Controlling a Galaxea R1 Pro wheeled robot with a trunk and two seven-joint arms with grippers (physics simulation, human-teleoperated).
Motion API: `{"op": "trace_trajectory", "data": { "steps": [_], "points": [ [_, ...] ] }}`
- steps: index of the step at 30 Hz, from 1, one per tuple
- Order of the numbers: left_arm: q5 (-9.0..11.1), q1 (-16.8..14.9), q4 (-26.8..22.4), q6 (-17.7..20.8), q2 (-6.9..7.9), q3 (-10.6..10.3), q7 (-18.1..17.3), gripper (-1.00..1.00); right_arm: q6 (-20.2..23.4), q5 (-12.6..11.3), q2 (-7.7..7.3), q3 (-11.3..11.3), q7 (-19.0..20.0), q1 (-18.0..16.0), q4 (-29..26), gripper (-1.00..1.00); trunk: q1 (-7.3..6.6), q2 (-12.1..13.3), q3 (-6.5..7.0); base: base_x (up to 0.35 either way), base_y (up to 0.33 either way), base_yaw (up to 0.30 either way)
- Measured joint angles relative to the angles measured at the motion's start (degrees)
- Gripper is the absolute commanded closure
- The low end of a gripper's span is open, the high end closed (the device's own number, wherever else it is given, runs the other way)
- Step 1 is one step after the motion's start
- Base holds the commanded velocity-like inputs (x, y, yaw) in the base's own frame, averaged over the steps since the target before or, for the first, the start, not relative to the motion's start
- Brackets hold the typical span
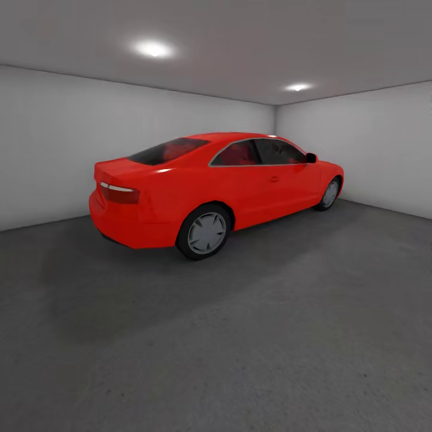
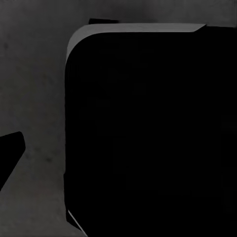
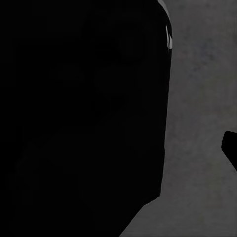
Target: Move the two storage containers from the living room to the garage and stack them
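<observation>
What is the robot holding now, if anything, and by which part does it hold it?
It cannot be told. The head view shows the red coupe car on the dark grey concrete floor; both wrist views show floor and a black shape, no clear fingers.

In the left wrist view, a large black body part with a rounded corner (image 2: 148,133) is bordered by a thin, pale grey bevelled rim along its edge (the rim catches light at the corner and again as a short sliver farther along the outline). A smaller black wedge-shaped piece (image 2: 10,155) juts in apart from it, flat and featureless, too dark to tell any screws, cables or markings. In the right wrist view, a similar broad matte black slab (image 3: 79,118) has a smoothly curved corner with a small bright glint on its edge, and a tiny black tip (image 3: 231,148) stands apart from it.
</observation>
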Motion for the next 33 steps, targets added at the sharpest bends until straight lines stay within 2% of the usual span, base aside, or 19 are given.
{"op": "trace_trajectory", "data": {
  "steps": [10, 33],
  "points": [
    [0.06, 0.0, -0.04, -0.04, 0.0, 0.0, 0.0, -1.0, -0.31, -0.1, 0.0, 0.03, 0.07, 0.0, 0.0, -1.0, 0.0, 0.0, 0.0, 0.0, 0.0, -0.204],
    [0.06, 0.0, -0.19, -0.12, -0.14, -0.05, 0.0, -1.0, -0.22, 0.45, 0.08, 0.39, 0.1, 0.0, 0.0, -1.0, 0.0, 0.0, 0.0, 0.0, 0.0, -0.287]
  ]
}}
